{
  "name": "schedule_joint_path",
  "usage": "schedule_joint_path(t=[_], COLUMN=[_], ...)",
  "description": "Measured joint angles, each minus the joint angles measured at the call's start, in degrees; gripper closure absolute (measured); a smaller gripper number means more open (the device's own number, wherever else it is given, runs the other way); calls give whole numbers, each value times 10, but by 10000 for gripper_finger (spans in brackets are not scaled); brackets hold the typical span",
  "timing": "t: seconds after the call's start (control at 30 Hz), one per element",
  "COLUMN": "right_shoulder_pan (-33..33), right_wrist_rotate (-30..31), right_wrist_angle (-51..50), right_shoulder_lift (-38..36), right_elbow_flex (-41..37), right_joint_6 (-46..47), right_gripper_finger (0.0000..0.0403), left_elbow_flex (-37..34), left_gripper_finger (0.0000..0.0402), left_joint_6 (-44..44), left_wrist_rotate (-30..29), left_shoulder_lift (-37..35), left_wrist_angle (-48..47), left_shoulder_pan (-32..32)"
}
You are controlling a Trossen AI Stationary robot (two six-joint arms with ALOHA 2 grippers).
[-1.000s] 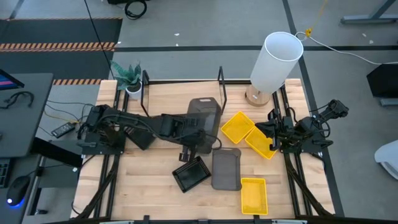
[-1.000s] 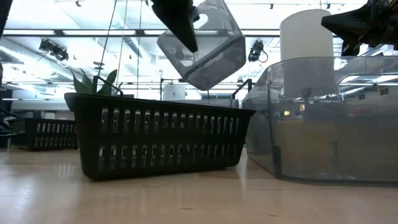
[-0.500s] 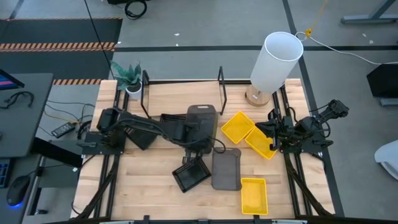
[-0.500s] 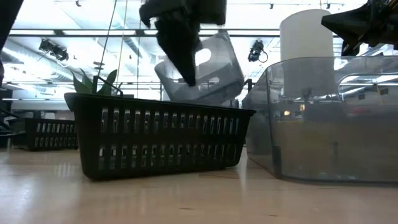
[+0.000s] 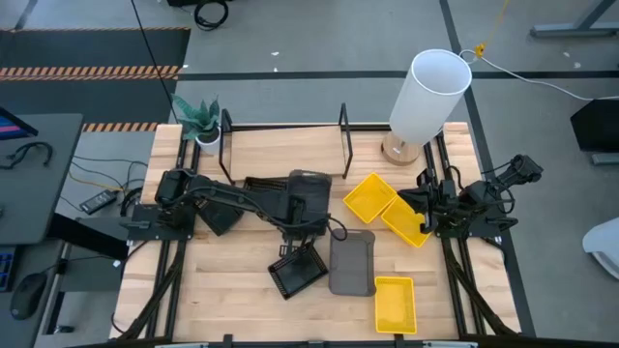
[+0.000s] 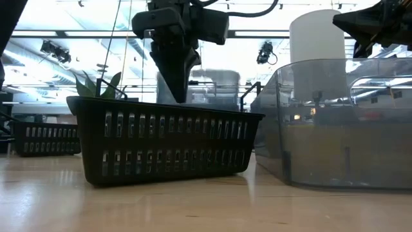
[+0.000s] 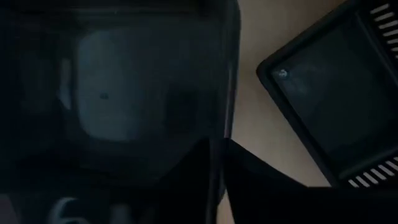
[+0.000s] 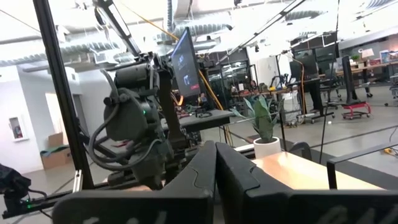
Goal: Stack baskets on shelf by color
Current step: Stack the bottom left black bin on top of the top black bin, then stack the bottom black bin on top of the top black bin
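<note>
A translucent grey basket [image 5: 312,184] stands level by the shelf's [image 5: 280,143] right end loop. In the low view its lower part [image 6: 215,87] is hidden behind a black slatted basket [image 6: 164,145]. My left gripper [image 5: 307,208] points down at the grey basket's near end [image 6: 176,90], opening on its wall. A second grey basket [image 5: 352,263] and three yellow baskets [image 5: 370,196] [image 5: 404,222] [image 5: 395,303] lie on the table's right half. At the table's right edge my right gripper [image 8: 216,168] is shut on nothing, its arm [image 5: 464,208] folded back. My left gripper has the grey basket's near end wall [image 7: 219,127] between its two fingers. One finger is inside the basket, seen through the wall, and the other finger [image 7: 264,180] is outside. The fingers come from above, pointing steeply down. The basket sits level and low; what it rests on is hidden.
A tall white cylinder [image 5: 430,92] stands at the far right and a small potted plant [image 5: 198,121] at the far left corner. Another black basket [image 5: 218,215] lies under the left arm. The black slatted basket [image 5: 298,269] lies just near of my left gripper.
My left gripper has come down with the grey basket and tipped to point more steeply down. The basket hung tilted in the air a second ago; it now stands level and low behind the black basket. My right arm has kept still.
</note>
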Motion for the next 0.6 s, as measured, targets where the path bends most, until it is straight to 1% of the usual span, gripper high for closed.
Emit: schedule_joint_path(t=[0.17,0.37,0.47,0.6], right_shoulder_pan=[0,0,0,0], right_wrist_rotate=[0,0,0,0], right_wrist_angle=[-1,-1,0,1], right_shoulder_lift=[0,0,0,0], right_elbow_flex=[0,0,0,0], right_joint_6=[0,0,0,0], right_gripper_finger=[387,387,387,387], left_elbow_flex=[0,6,17,36], left_gripper_finger=[282,217,201,204], left_joint_6=[-5,-43,-69,-77], left_wrist_rotate=[-1,-1,-3,-22], left_shoulder_lift=[-4,-23,-24,-13], left_wrist_angle=[1,31,73,130], left_shoulder_pan=[0,-4,-18,-57])
